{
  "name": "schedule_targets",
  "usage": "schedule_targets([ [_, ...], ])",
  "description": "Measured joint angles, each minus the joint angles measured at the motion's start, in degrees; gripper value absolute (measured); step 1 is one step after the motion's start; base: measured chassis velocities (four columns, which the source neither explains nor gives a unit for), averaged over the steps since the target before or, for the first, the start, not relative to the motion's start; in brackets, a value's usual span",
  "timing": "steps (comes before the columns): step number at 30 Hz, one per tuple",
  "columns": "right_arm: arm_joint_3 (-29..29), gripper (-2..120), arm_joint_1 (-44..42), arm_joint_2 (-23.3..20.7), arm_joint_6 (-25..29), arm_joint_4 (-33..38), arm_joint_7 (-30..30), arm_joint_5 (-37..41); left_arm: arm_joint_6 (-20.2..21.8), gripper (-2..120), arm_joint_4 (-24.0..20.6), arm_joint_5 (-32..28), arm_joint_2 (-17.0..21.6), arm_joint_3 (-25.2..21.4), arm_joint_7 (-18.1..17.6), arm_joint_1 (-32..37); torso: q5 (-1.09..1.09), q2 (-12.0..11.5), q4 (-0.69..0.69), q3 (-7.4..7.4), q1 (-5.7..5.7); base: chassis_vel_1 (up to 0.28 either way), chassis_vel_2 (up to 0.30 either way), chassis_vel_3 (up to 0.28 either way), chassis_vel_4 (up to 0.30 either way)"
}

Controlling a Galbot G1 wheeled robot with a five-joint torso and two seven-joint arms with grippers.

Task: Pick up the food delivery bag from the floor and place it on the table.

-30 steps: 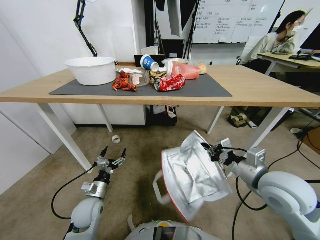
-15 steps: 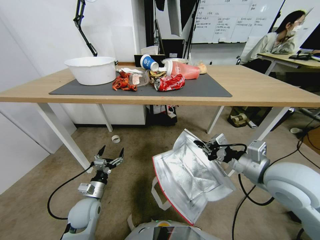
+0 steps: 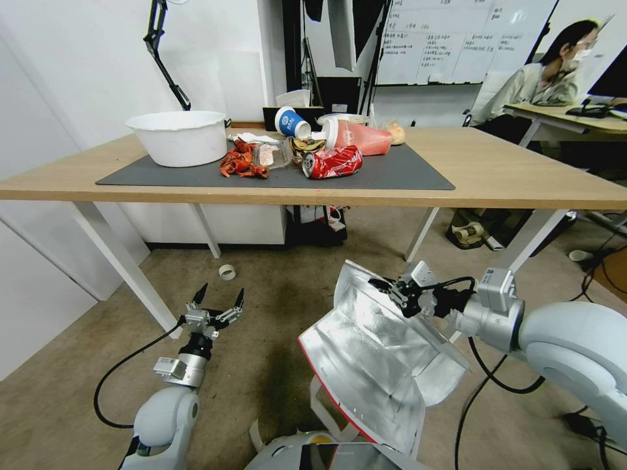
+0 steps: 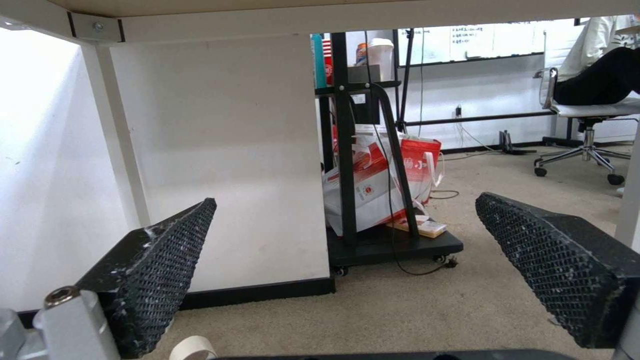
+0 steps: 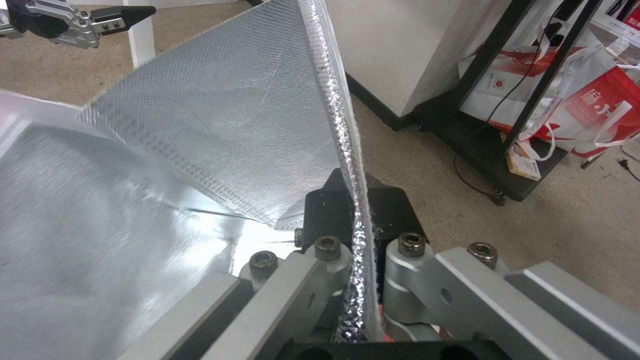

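Note:
The food delivery bag (image 3: 379, 365) hangs off the floor (image 3: 274, 294) in front of my base, its mouth open and its silver foil lining facing me, with a red edge and white straps below. My right gripper (image 3: 386, 291) is shut on the bag's upper rim. In the right wrist view the foil rim (image 5: 333, 100) runs between the pinched fingers (image 5: 313, 280). My left gripper (image 3: 221, 297) is open and empty low over the floor to the bag's left, also seen wide apart (image 4: 347, 240) in its wrist view. The table (image 3: 522, 176) stands ahead, above the bag.
On the table's dark mat (image 3: 405, 173) sit a white bowl (image 3: 177, 137), a crushed red can (image 3: 332, 162), cups and food scraps. White table legs (image 3: 124, 267) flank the gap. A tape roll (image 3: 226, 272) lies on the floor. A black cart (image 4: 393, 245) with red-white bags stands beneath.
My right gripper has carried the bag's rim to the left, and the bag's body has swung lower toward my base. The left arm has hardly moved.

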Motion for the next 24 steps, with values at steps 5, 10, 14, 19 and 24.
schedule_targets([
  [5,0.0,0,0.7,-1.4,0.5,0.0,-2.2,0.0,0.1,100,-0.1,-0.7,-0.1,-0.4,1.4,0.3,0.0,0.4,0.0,0.34,0.05,0.0,0.0,0.0,0.0],
  [10,-0.1,0,1.0,-1.7,0.7,0.0,-2.4,0.0,0.2,100,-0.2,-0.7,-0.2,-0.8,2.3,0.2,0.0,0.8,0.0,0.75,0.03,0.0,0.0,0.0,0.0],
  [14,-0.1,0,1.3,-2.0,0.9,0.0,-2.7,0.0,1.0,100,-0.8,-0.8,-0.3,-1.2,3.1,0.3,0.0,2.0,0.0,1.72,0.04,0.0,0.0,0.0,0.0],
  [19,-0.1,0,1.1,-2.0,1.1,0.0,-2.9,0.0,1.2,100,-1.2,-0.7,-0.2,-1.3,3.1,0.6,0.0,3.0,0.0,2.6,0.18,0.0,0.0,0.0,0.0],
  [24,-0.1,0,1.2,-2.2,1.4,0.0,-3.2,-0.1,1.2,100,-1.3,-0.6,-0.2,-1.4,3.1,0.7,-0.01,4.3,0.0,3.88,0.28,0.0,0.0,0.0,0.0],
])
